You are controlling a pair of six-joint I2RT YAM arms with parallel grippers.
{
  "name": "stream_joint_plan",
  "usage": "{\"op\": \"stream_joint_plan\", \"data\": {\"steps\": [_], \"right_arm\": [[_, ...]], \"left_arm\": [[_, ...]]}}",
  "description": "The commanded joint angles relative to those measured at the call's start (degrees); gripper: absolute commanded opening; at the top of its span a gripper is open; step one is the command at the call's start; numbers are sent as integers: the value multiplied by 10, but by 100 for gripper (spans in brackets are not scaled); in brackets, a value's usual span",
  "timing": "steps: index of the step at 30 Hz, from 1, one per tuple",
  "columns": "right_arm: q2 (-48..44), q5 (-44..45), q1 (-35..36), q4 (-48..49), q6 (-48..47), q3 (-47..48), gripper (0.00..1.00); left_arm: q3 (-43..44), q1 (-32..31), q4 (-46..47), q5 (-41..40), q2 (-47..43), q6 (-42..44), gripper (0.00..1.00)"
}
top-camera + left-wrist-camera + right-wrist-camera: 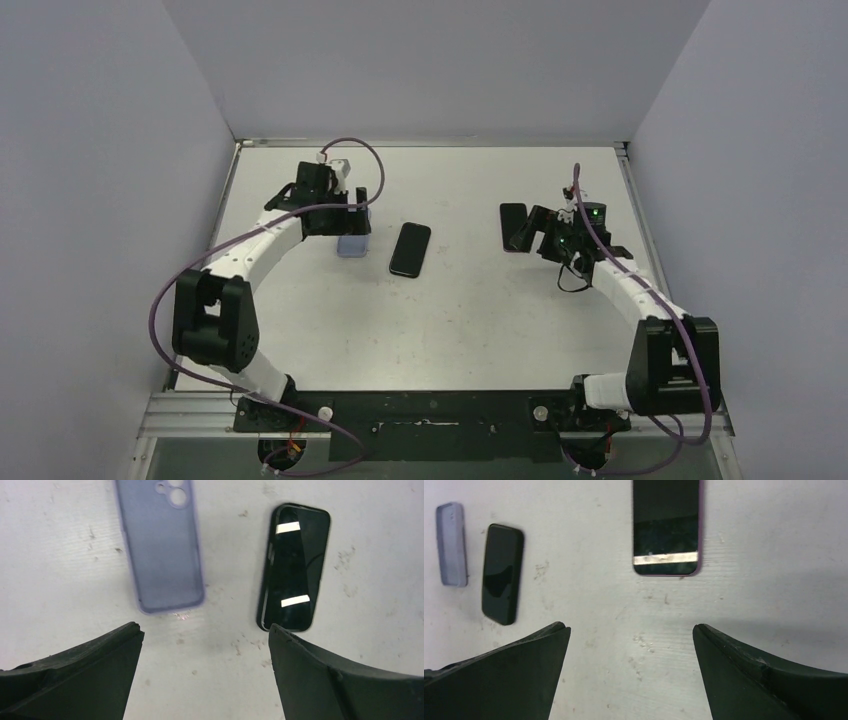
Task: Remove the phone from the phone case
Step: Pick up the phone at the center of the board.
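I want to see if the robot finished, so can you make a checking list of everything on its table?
Surface: white table, scuffed and speckled.
Job's things: empty lilac case lying flat; black phone beside it, not touching.
Clutter: second phone with a purplish rim, off to the right.
Grippers: left gripper open, empty; right gripper open, empty.
Cables: a purple cable loops along each arm.
Surroundings: plain grey walls on three sides.

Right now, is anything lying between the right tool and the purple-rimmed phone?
Nothing visible. Only bare table separates the open right tool from the purple-rimmed phone ahead of it. The black phone and the lavender case lie well off to the side, nearer the left arm.
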Motion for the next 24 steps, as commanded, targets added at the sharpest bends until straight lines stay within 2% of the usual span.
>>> {"op": "stream_joint_plan", "data": {"steps": [1, 7, 11, 15, 20, 24], "right_arm": [[-100, 23, 23, -32, -26, -14, 100], [-235, 10, 26, -72, -34, -28, 100], [-314, 9, 26, -81, -42, -37, 100], [-374, 9, 26, -62, -37, -53, 100], [-403, 75, 25, -68, 40, -61, 100], [-392, 28, 25, -74, 12, -60, 100]], "left_arm": [[-28, -40, -23, -32, -105, -14, 95], [-60, -90, -48, -41, -208, -6, 97], [-63, -97, -77, -31, -217, -9, 97], [-94, -125, -26, -26, -227, -21, 97], [-118, -161, 54, -62, -200, -58, 97], [-95, -181, 80, -110, -124, -73, 97]]}}
